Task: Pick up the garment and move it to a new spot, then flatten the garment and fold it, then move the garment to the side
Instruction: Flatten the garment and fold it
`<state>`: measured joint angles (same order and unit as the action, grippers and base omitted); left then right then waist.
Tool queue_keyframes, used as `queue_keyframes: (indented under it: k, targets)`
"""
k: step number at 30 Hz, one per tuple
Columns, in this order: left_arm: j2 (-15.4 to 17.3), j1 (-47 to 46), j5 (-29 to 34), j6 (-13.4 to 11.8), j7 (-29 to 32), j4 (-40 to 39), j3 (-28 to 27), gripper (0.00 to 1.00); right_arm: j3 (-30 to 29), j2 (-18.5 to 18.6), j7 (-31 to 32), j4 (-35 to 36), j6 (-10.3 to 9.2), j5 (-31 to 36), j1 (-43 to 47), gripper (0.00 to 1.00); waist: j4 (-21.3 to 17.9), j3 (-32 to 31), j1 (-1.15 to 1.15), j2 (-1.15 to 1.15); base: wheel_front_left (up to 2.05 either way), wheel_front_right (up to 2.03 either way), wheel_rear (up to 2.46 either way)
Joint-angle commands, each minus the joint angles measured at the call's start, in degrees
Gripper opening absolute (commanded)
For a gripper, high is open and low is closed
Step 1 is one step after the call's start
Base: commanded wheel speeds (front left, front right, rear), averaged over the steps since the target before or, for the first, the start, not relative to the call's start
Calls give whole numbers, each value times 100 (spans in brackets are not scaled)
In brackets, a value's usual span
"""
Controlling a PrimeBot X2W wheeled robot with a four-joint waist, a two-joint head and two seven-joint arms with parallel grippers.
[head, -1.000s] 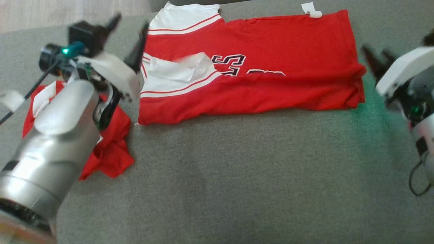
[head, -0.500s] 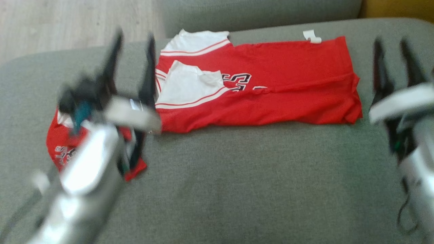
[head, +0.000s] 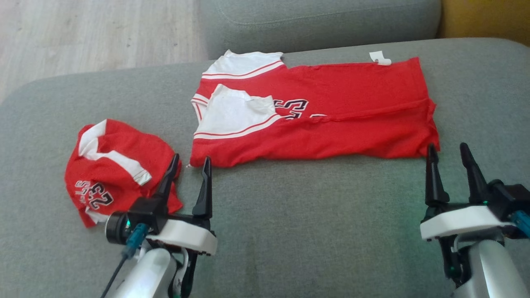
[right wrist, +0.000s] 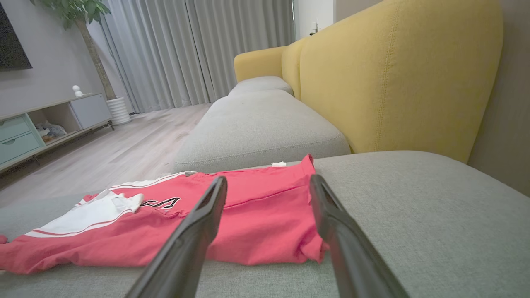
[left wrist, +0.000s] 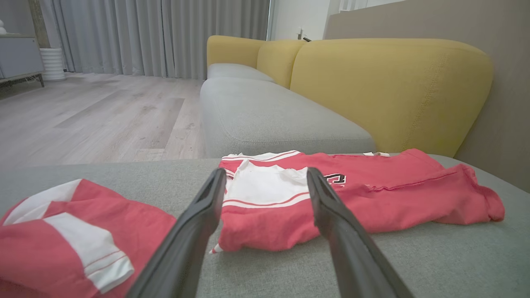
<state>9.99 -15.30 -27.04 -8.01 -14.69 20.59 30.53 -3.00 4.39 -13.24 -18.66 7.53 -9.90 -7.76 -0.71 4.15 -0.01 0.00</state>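
Note:
The garment (head: 331, 111) is a red jersey with white sleeves and dark numbers, lying folded lengthwise across the back of the grey sofa seat (head: 310, 231). My left gripper (head: 191, 158) stands open just short of its near left corner, touching nothing. My right gripper (head: 447, 145) is open too, close to the garment's near right corner. The left wrist view has the garment (left wrist: 372, 194) beyond the spread left gripper (left wrist: 266, 171). In the right wrist view the garment's right end (right wrist: 248, 207) lies past the open right gripper (right wrist: 268, 179).
A second red and white garment (head: 112, 165) lies crumpled at the seat's left, beside my left gripper. Another grey cushion (head: 314, 20) adjoins the far edge, with the yellow backrest (left wrist: 393, 82) to the right. Wooden floor (head: 83, 33) lies beyond the seat's left edge.
The head view has shifted, showing more of the floor and far cushion. Both grippers have drawn back from the garment's ends toward the near side, still open.

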Motion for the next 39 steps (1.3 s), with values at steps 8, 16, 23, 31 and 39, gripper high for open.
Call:
queue_keyframes:
  k: [8,16,23,31,39]
  targets:
    - [-35,-637,126,92,237,681,-374,100,81,-137,350,900,-4,130,-30,100,-381,275,1,0,0,0,0]
    - [-45,-1167,-7,-11,671,1687,-490,100,170,-149,526,1334,-4,-171,-122,100,-648,570,1,0,0,0,0]
    - [-47,-1432,-22,-81,706,2267,-519,100,213,-150,583,1483,-4,-223,-133,100,-770,670,1,0,0,0,0]
    - [-137,-1653,-103,59,1057,2924,-415,72,183,-150,612,1654,-4,-293,-175,100,-894,767,1,0,0,0,0]
    - [-289,-1819,-137,205,325,2756,-435,0,-162,-151,903,1769,-4,82,-293,100,-739,685,1,0,0,0,0]
